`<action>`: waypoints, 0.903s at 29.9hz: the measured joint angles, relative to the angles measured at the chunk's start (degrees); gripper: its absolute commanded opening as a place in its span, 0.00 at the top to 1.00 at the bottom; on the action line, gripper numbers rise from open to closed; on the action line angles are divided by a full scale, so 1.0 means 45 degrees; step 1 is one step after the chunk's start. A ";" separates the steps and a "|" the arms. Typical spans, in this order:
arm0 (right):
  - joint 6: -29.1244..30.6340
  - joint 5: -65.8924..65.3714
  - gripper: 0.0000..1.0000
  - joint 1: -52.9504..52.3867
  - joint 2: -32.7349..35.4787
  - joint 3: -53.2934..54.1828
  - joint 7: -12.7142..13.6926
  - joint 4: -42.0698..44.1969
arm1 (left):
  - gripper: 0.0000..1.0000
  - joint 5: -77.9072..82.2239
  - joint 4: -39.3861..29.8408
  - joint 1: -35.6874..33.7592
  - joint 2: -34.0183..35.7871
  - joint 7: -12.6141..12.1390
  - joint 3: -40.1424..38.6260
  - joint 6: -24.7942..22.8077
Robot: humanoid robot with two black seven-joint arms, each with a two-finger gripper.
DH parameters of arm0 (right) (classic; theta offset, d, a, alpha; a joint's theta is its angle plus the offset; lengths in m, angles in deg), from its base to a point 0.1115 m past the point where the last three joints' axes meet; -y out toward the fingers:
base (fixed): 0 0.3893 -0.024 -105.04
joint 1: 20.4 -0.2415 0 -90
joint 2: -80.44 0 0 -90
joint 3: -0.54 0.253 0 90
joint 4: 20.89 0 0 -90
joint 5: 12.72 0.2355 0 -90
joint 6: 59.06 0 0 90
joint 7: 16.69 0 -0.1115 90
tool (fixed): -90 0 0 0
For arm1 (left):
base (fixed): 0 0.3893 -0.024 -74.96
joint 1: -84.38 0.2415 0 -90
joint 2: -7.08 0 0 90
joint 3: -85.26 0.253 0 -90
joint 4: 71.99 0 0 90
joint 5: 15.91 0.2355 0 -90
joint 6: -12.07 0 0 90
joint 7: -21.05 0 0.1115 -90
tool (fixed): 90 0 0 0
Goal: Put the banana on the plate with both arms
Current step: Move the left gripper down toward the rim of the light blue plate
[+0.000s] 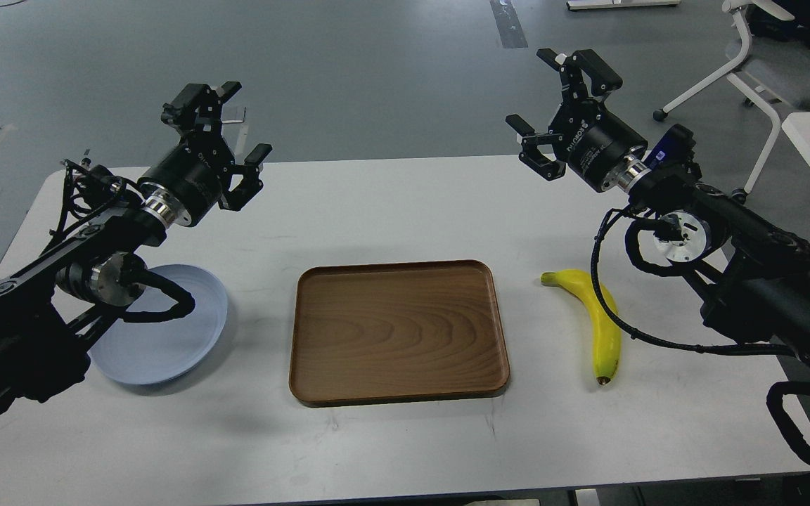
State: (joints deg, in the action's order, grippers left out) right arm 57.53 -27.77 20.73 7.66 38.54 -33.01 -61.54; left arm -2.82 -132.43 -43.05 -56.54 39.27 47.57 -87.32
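Both pincers above white table (391,211), grey floor (349,77).

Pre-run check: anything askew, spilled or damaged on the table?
Nothing stands out. Banana lies intact on the table right of the wooden tray; plate sits flat on the left, partly hidden by the left arm. Both pincers, left and right, are raised, open and empty.

White lettering on the right gripper (565,116) body at two o'clock is too small to read.
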 measured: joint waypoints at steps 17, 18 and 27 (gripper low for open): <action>-0.0642 -0.0014 0.00 -0.0019 -0.0159 -0.0053 -0.0026 0.0055 | 0.01 -0.0035 -0.0338 0.0846 -0.0275 -0.0045 -0.0231 0.0290; -0.0649 -0.0014 0.00 -0.0019 -0.0155 -0.0053 -0.0026 0.0050 | 0.01 -0.0036 -0.0338 0.0861 -0.0263 -0.0073 -0.0226 0.0291; -0.0820 -0.0014 0.00 0.0175 -0.0127 -0.0060 -0.0013 0.0047 | 0.01 -0.0022 -0.0370 0.0849 -0.0101 -0.0124 -0.0222 0.0292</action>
State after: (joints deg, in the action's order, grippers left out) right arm 53.84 -27.83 21.51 7.09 38.27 -33.06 -61.33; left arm -2.92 -134.10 -39.23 -56.99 38.72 46.57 -86.01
